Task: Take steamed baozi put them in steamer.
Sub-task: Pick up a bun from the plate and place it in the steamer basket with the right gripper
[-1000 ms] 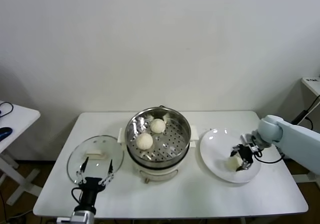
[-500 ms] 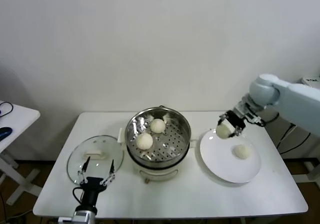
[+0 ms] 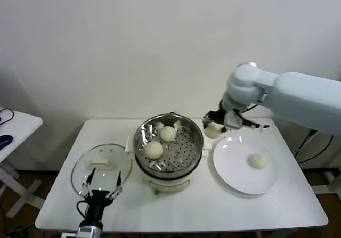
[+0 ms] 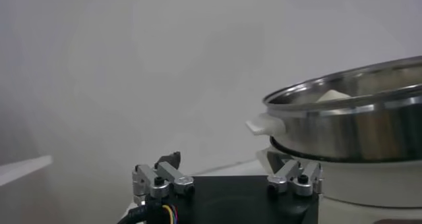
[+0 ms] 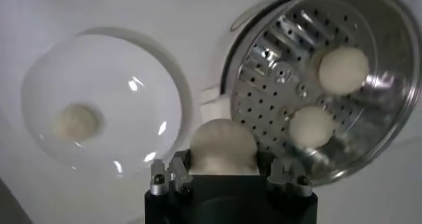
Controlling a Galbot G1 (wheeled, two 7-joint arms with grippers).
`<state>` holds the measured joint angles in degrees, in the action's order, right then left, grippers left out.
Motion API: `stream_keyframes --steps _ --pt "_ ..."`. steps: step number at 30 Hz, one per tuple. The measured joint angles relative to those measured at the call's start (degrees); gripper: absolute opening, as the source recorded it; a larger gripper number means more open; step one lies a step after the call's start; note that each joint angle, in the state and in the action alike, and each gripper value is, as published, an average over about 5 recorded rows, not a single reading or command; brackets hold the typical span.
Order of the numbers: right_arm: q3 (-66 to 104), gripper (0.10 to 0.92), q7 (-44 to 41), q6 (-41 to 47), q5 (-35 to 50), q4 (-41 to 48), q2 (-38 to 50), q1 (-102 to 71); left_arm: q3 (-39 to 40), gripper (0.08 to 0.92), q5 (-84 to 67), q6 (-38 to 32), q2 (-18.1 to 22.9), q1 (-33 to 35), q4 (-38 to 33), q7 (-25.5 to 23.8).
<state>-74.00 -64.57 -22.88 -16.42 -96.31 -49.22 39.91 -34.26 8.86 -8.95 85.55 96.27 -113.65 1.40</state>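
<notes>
My right gripper (image 3: pixel 214 127) hangs in the air between the plate and the steamer (image 3: pixel 160 172), just off the pot's right rim, shut on one steamed baozi (image 3: pixel 212 131). In the right wrist view that bun (image 5: pixel 223 143) sits between the fingers of the right gripper (image 5: pixel 226 168). Two baozi (image 3: pixel 168 133) (image 3: pixel 154 149) lie on the steamer's perforated tray (image 5: pixel 277 80). Another bun (image 3: pixel 259 161) rests on the white plate (image 3: pixel 234 169). My left gripper (image 3: pixel 100 190) stays open low at the table's front left, beside the pot (image 4: pixel 349 130).
A round glass lid (image 3: pixel 101 166) with a white handle lies flat left of the steamer, just beyond the left gripper. A small white side table (image 3: pixel 16 123) stands off to the left. The wall is close behind the table.
The right gripper lifted one baozi off the plate and carried it up and left to the steamer's right rim. One bun stays on the plate. The left arm has not moved.
</notes>
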Motion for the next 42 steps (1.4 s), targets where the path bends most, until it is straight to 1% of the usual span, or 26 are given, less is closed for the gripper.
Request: stream_keyframes --steps 5,12,20,29,42 --pt "1.4 0.647 0.0 -2.0 -3.3 0.6 -5.4 -2.6 -0.3 0.823 -0.2 0.0 -0.4 0.2 -0.1 0.0" --pt "2.2 0.646 0.6 -4.5 -5.8 3.5 -12.6 -6.5 -0.4 0.823 -0.3 0.1 -0.5 0.3 0.1 0.0" --pt "2.5 0.648 1.2 -7.0 -7.3 7.6 -18.0 -10.6 -0.5 0.823 -0.7 0.1 -0.6 0.1 0.7 0.0" --pt "2.5 0.645 1.2 -8.7 -7.4 8.8 -19.7 -12.6 -0.7 0.823 -1.0 0.3 -0.8 -0.5 1.3 0.0" --pt "1.7 0.647 1.2 -9.9 -7.4 7.8 -18.4 -13.2 -0.3 0.823 -1.0 1.0 -0.8 -1.1 1.6 0.0"
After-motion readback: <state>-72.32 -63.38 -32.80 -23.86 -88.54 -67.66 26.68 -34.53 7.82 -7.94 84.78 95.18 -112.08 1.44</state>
